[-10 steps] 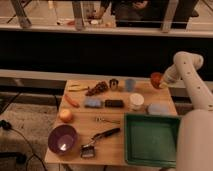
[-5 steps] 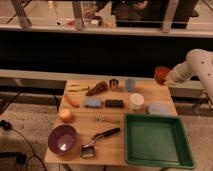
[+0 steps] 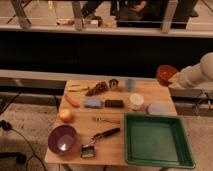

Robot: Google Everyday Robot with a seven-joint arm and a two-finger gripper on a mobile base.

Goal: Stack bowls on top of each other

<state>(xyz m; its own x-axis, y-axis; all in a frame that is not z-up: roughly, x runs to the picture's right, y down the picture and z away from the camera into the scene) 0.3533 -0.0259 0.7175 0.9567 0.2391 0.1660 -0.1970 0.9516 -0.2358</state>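
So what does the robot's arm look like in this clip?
The arm is a thick, rounded, off-white tube entering from the right edge. No cables or markings show on it. The gripper at its end is equally pale, beside the orange-red bowl.

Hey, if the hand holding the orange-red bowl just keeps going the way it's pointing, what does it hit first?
The hand points mostly down, holding the orange-red bowl above the table's back right corner. Straight on, it seems to hit the table top first, near that corner, though depth is unclear.

lab-like space: railings (image 3: 77, 15), test table (image 3: 150, 90), floor cables (image 3: 20, 145).
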